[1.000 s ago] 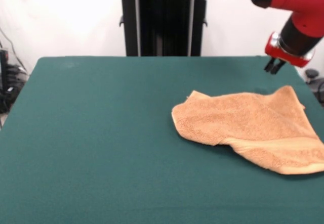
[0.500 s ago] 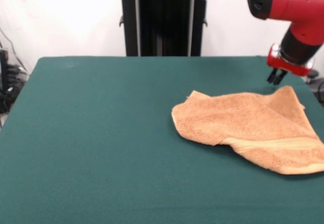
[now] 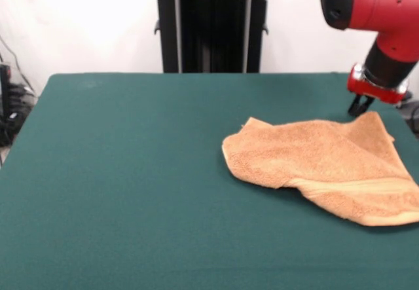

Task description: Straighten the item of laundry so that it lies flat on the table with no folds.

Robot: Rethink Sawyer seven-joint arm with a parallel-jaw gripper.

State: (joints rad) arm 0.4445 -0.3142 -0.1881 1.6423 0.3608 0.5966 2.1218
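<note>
The item of laundry (image 3: 327,162), an orange-tan terry towel, lies rumpled on the right side of the green table (image 3: 131,172). One layer is folded over another, and a flat woven band runs along its near right part. Its far right corner rises in a small peak. My gripper (image 3: 359,108) hangs from the red arm just above and left of that peak, almost at the cloth. Nothing shows in its grasp. The towel's right edge runs to the picture's border.
The table's right edge lies just beyond the towel. Dark equipment shows past that edge at the right (image 3: 409,103). Wide green cloth stretches to the left and front of the towel.
The gripper has come down and slightly to the right, from well above the table to just beside the towel's far right corner. The towel has not moved.
</note>
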